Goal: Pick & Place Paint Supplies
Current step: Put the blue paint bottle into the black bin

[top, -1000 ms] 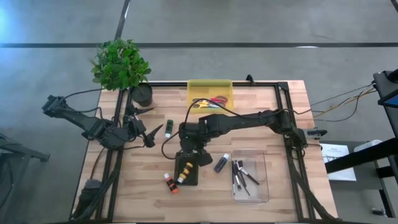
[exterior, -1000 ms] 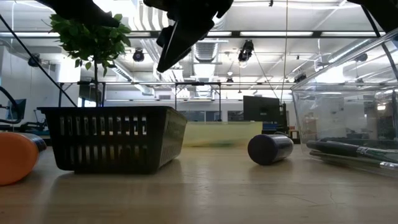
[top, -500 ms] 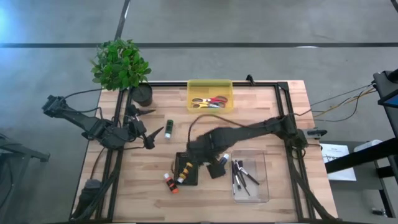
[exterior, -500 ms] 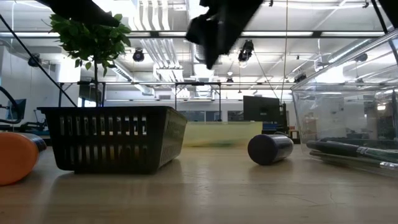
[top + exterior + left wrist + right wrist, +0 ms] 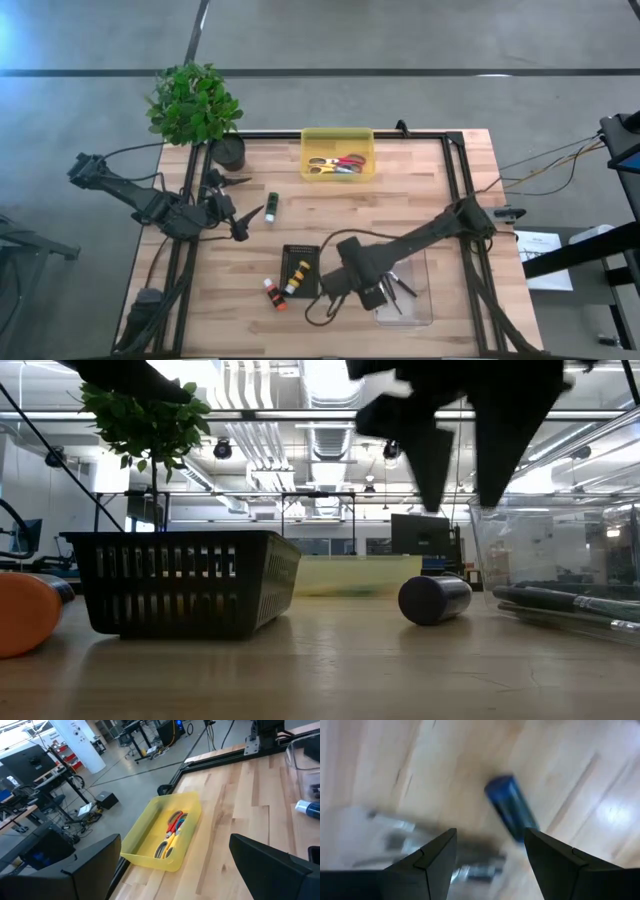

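My right gripper (image 5: 468,465) hangs open, pointing down, above the purple paint tube (image 5: 434,598), which lies on the wood beside the clear tray (image 5: 412,300) of dark-handled paintbrushes (image 5: 565,600). In the right wrist view the tube (image 5: 511,815) shows just beyond the open fingers, untouched. In the black basket (image 5: 301,270) lies a yellow-orange tube (image 5: 297,275). A red tube (image 5: 272,294) rests on the table by the basket's left side, and a green tube (image 5: 271,206) lies farther back. My left gripper (image 5: 243,216) waits open at the left, near the green tube.
A yellow bin (image 5: 338,156) with scissors stands at the far edge, and a potted plant (image 5: 194,103) at the far left corner. A black frame (image 5: 455,170) runs along the table's edges. Bare wood lies between the bin and the basket.
My right gripper has swung from above the basket toward the table's right and near edge, sinking a little and tipping to point straight down over the purple tube. It stays open. Nothing on the table has moved.
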You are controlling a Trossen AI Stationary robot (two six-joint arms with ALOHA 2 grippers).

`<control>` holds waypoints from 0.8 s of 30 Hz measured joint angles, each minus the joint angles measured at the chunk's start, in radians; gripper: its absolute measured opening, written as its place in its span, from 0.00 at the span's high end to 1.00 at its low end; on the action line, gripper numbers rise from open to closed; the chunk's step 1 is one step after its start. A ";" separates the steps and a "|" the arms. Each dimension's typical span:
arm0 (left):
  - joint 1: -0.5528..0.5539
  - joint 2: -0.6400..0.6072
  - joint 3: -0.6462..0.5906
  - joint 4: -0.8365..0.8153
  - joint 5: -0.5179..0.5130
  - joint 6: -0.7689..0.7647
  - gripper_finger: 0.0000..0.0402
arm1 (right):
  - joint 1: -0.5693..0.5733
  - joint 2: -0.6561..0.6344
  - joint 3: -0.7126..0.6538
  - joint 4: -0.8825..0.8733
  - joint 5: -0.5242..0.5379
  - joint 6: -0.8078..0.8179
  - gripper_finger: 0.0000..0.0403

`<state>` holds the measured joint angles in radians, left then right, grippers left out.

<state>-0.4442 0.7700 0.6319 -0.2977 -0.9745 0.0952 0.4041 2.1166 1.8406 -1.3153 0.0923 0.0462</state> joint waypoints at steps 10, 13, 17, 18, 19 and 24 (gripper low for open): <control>0.000 0.000 0.000 -0.011 0.026 -0.044 0.06 | -0.047 -0.001 -0.176 0.236 0.004 -0.151 0.43; 0.000 0.000 0.000 -0.011 0.026 -0.043 0.06 | -0.054 -0.005 -0.196 0.270 -0.002 -0.183 0.43; 0.000 0.000 0.000 -0.011 0.026 -0.043 0.06 | -0.064 -0.005 -0.204 0.317 -0.007 -0.216 0.43; 0.000 0.000 0.000 -0.011 0.026 -0.043 0.06 | -0.067 -0.005 -0.205 0.328 -0.008 -0.220 0.43; 0.000 0.000 0.000 -0.011 0.026 -0.043 0.06 | -0.071 -0.004 -0.208 0.338 -0.014 -0.227 0.43; 0.000 0.000 0.000 -0.011 0.026 -0.043 0.06 | -0.086 0.004 -0.224 0.354 -0.010 -0.256 0.43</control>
<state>-0.4442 0.7700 0.6315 -0.3088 -0.9489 0.0521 0.3185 2.1211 1.6167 -0.9611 0.0826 -0.2101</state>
